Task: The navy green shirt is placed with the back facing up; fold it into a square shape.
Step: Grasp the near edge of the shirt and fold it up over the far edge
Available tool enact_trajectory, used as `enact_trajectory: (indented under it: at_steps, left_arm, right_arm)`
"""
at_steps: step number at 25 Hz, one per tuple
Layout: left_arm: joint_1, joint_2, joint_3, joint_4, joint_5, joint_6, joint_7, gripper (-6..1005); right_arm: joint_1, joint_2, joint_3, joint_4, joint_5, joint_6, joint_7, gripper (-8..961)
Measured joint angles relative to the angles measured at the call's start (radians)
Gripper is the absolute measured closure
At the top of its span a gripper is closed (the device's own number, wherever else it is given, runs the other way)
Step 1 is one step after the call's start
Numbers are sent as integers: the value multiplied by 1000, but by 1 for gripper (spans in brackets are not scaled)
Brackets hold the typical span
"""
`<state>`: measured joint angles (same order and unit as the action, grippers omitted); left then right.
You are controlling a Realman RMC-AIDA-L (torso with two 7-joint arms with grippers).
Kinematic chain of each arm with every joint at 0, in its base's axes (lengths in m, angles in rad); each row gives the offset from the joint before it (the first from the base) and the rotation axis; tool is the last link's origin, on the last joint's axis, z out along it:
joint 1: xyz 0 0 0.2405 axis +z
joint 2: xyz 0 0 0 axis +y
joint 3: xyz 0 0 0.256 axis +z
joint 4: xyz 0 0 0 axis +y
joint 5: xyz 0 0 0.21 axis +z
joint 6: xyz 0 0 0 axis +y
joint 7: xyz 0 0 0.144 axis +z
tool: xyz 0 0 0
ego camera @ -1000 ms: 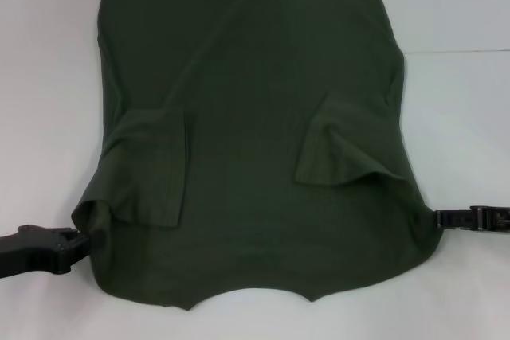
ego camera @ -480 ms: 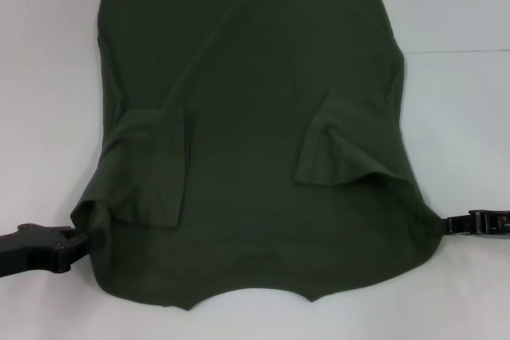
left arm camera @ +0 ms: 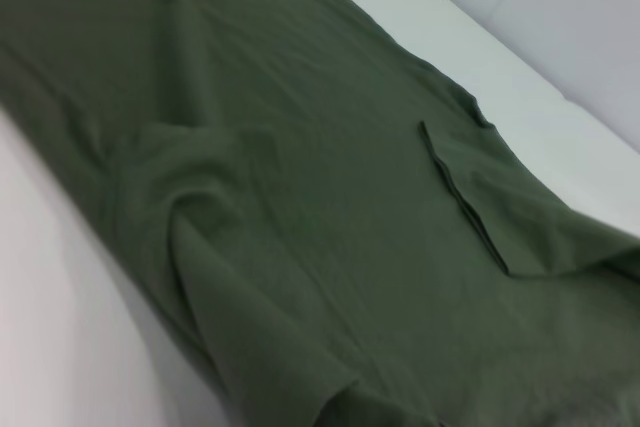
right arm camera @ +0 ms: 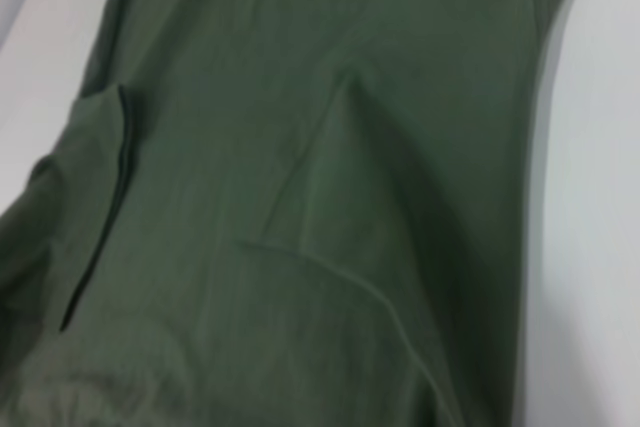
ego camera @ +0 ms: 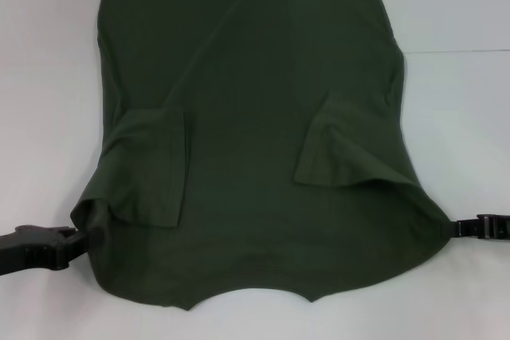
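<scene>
The navy green shirt [ego camera: 247,117] lies spread on the white table [ego camera: 48,77], plain side up, hem far and neckline near. Both short sleeves are folded inward onto the body, one on the left [ego camera: 155,173] and one on the right [ego camera: 343,153]. My left gripper [ego camera: 77,238] is shut on the bunched near-left shoulder edge. My right gripper [ego camera: 453,228] is shut on the near-right shoulder corner, which is drawn out to a point. The left wrist view shows the cloth [left arm camera: 300,197] with a folded sleeve, and so does the right wrist view [right arm camera: 300,197].
Bare white table surrounds the shirt on the left and right. A thin seam line [ego camera: 454,52] crosses the table at the right. The shirt's far hem reaches the top of the head view.
The right gripper has moved outward to the right and slightly nearer, pulling the shirt's near-right corner with it. The left gripper has stayed in place.
</scene>
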<state>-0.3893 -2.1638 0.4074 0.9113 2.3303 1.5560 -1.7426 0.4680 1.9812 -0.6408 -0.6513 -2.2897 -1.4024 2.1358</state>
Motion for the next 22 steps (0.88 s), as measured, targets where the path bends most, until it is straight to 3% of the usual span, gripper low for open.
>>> enact_trajectory:
  at_steps: [4, 13, 22]
  left_arm:
    - [2, 2, -12, 4, -1, 12, -70, 959]
    - [21, 20, -178, -1, -7, 126, -159, 959]
    - [61, 14, -192, -1, -1, 210, -163, 958]
  right_arm:
    - [-24, 10, 76, 0, 2, -52, -75, 914]
    - [-110, 18, 261, 0, 4, -188, -242, 914]
    - [-162, 8, 308, -5, 4, -273, -312, 915]
